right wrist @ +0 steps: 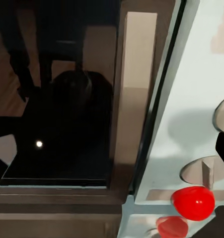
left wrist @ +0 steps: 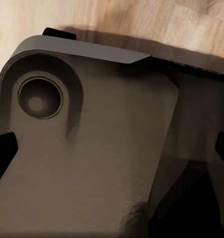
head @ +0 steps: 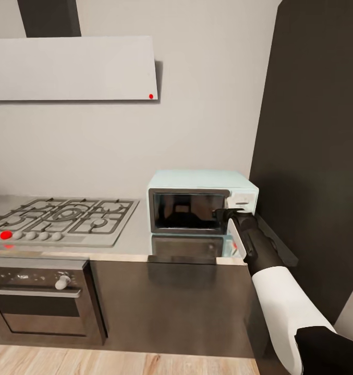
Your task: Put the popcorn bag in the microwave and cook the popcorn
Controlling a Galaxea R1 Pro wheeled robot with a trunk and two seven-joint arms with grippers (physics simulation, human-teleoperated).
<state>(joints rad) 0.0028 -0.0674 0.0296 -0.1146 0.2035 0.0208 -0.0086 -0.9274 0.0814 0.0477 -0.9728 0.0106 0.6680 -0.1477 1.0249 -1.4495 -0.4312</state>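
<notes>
at the right edge of the microwave (head: 202, 200) door, the right gripper (head: 224, 214) sits against the handle strip; its opening i cannot tell. the door looks shut, on the countertop (head: 140, 239) beside the hob (head: 61, 219). probably best to hook the edge squarely and swing outward slowly. left gripper (left wrist: 112, 158) looks spread, holding nothing.

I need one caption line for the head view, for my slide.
Right gripper reaches the closed microwave on the countertop, beside the gas hob.
</notes>
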